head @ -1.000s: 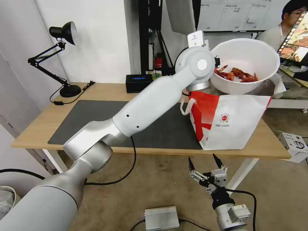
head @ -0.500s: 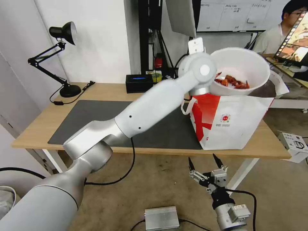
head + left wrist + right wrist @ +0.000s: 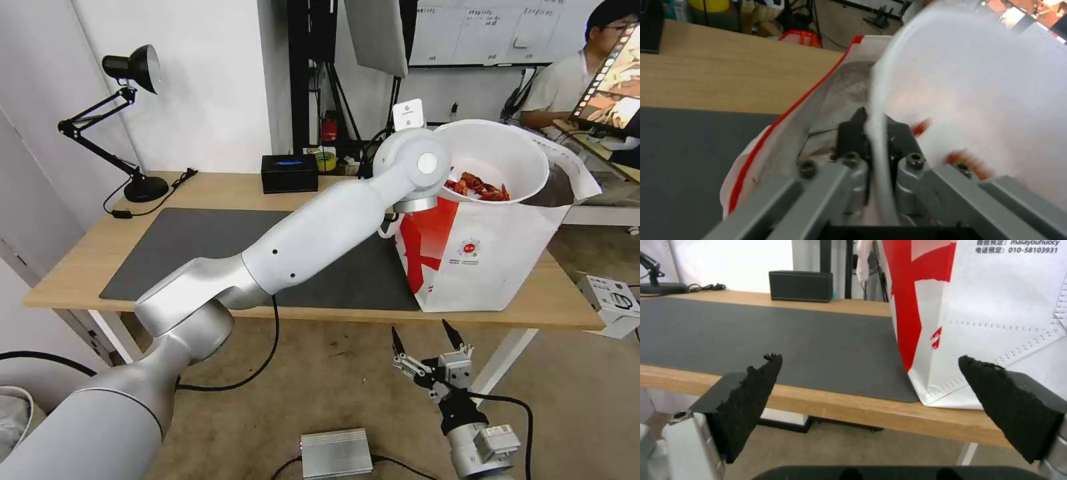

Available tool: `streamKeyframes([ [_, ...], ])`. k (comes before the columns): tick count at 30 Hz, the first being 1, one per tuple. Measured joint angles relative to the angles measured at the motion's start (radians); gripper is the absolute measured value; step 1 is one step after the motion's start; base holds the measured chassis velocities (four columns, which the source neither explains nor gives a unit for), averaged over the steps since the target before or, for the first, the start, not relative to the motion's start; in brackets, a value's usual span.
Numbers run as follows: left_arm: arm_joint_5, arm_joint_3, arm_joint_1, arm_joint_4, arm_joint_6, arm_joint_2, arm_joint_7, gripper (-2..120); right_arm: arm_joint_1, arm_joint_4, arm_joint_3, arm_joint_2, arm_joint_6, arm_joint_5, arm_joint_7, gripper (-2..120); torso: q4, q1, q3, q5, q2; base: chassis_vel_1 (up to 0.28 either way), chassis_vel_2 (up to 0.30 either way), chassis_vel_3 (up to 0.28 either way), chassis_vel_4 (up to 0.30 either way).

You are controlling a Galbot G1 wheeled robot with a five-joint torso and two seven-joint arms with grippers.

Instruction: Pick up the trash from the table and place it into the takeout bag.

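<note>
Two jaws of my left gripper [image 3: 875,133] pinch the rim of the white bowl [image 3: 497,157], one inside, one outside. That bowl, with red crayfish shells [image 3: 477,188] in it, sits tilted in the mouth of the takeout bag [image 3: 487,267], which stands on the bench [image 3: 80,267] at the mat's [image 3: 193,247] edge. My right gripper [image 3: 427,337] hangs below the bag, jaws spread wide.

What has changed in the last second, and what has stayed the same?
The left gripper, shut on the rim of the bowl, has carried it down from above the bag until its lower part sits inside the bag's mouth. Nothing was let go. The bag, the table and the right gripper, open and low in front of the table edge, have stayed where they were, though the bowl has pushed the bag's mouth wider.
</note>
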Motion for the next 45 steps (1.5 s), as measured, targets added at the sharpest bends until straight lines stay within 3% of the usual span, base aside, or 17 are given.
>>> streamKeyframes([
  [25,0.001,-0.002,0.01,-0.014,-0.001,0.001,0.027,99,0.0,0.0,0.0,0.0,0.0,0.0,0.0,100,0.0,0.0,0.0,0.0,0.0,0.0,0.0,0.0,0.0],
  [34,0.013,-0.006,0.015,-0.027,-0.001,0.002,0.045,100,0.0,0.0,0.0,0.0,0.0,0.0,0.0,100,0.0,0.0,0.0,0.0,0.0,0.0,0.0,0.0,0.0],
  [40,0.047,-0.022,0.041,-0.045,-0.002,0.003,0.092,100,0.0,0.0,0.0,0.0,0.0,0.0,0.0,100,0.0,0.0,0.0,0.0,0.0,0.0,0.0,0.0,0.0],
  [42,0.113,-0.031,0.059,-0.051,-0.002,0.004,0.153,100,0.0,0.0,0.0,0.0,0.0,0.0,0.0,100,0.0,0.0,0.0,0.0,0.0,0.0,0.0,0.0,0.0],
  [43,0.113,-0.031,0.059,-0.051,-0.002,0.004,0.153,100,0.0,0.0,0.0,0.0,0.0,0.0,0.0,100,0.0,0.0,0.0,0.0,0.0,0.0,0.0,0.0,0.0],
  [45,0.206,-0.035,0.081,-0.056,-0.007,0.009,0.227,100,0.0,0.0,0.0,0.0,0.0,0.0,0.0,100,-0.0001,0.0,0.0,0.0,0.0,0.0,0.0,0.0,0.0],
])
